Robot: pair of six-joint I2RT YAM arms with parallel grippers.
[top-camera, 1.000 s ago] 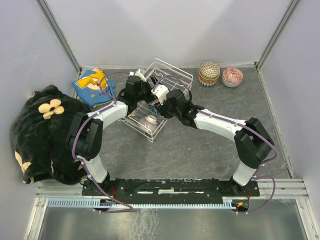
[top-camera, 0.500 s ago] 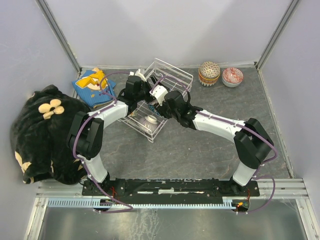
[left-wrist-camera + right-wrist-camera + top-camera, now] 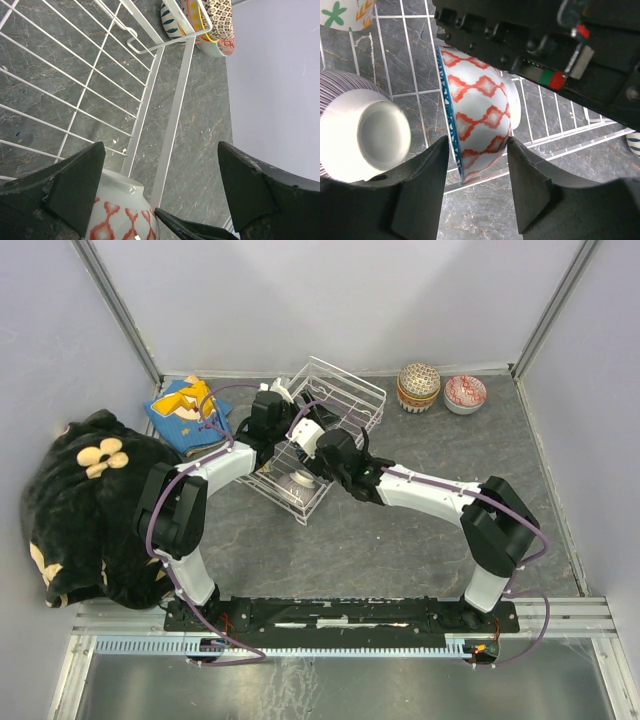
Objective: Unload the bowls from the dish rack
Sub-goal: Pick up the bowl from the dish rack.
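— Grey stone bench (image 3: 420,540) with pale walls all round. What is on it?
— One white wire dish rack (image 3: 345,388), near the far middle. Two robot arms reach into it, one from each side.
— How many bowls can you count in the rack?
— Three, from the right wrist camera. One red diamond bowl (image 3: 480,100) stands on its edge. One purple striped bowl (image 3: 362,130) lies just beside it, with its bottom facing the camera. One bowl with green and orange marks (image 3: 337,12) peeks in at the top corner.
— Are any bowls out of the rack?
— Yes, at the far right corner of the bench. One little stack (image 3: 419,386) has a dotted bowl on top. One red and white bowl (image 3: 465,393) sits just beside it. I cannot count the bowls in the stack.
— What about the right end effector (image 3: 477,145)?
— Its two fingers sit one on each side of the red diamond bowl, very close to it. I cannot tell if they pinch it.
— And the left end effector (image 3: 160,150)?
— It is spread wide, with nothing in it. It hangs over the rack's edge wire.
— Anything else?
— One black fluffy blanket (image 3: 90,500) with pale flowers lies at the left. One blue and yellow cloth (image 3: 180,410) lies near it.
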